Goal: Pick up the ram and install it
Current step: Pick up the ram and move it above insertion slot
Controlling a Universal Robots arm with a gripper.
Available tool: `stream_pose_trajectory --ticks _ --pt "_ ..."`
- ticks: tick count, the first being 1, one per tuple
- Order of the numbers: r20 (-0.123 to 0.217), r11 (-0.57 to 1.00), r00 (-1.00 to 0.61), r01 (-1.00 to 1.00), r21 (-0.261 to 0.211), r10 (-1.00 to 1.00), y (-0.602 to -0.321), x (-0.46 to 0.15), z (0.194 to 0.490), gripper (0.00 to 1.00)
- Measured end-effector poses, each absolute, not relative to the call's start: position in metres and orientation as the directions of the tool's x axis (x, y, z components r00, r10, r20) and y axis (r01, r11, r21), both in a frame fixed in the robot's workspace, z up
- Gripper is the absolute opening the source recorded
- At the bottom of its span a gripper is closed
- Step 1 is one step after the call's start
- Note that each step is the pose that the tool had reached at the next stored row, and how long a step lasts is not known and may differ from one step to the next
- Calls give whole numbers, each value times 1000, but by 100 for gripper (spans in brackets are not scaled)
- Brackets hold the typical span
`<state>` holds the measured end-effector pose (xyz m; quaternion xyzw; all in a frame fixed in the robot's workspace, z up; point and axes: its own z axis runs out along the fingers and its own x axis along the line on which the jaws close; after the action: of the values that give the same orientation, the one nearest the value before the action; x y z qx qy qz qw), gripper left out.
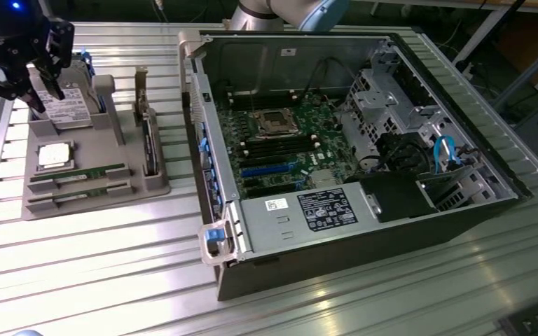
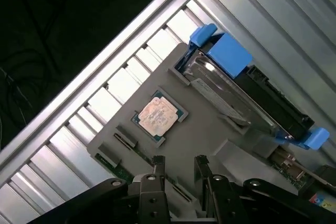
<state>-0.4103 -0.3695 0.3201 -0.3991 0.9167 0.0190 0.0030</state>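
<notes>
Two thin green ram sticks lie side by side in a grey holder [image 1: 92,203] at the exterior view's left: one ram stick [image 1: 78,173] nearer the holder's middle, the other ram stick [image 1: 75,192] towards its front. My black gripper [image 1: 47,92] hangs above the holder's far end, over the hard drive, well apart from both sticks. In the wrist view the gripper [image 2: 179,165] is open with nothing between its fingers [image 2: 157,167]. A strip of green ram [image 2: 119,173] shows beside them.
A square silver CPU [image 1: 54,155] [image 2: 157,117] rests in the holder, beside the labelled hard drive [image 1: 64,106] with blue clips [image 2: 227,52]. The open computer case [image 1: 344,140] fills the middle, its motherboard memory slots [image 1: 274,148] exposed. The slatted metal table [image 1: 92,266] has an edge near the holder.
</notes>
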Motion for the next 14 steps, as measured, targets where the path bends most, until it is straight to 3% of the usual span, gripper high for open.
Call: stream_pose_trajectory --ticks 14 --pt "-21 251 -252 -967 32 -968 -370 -410 320 36"
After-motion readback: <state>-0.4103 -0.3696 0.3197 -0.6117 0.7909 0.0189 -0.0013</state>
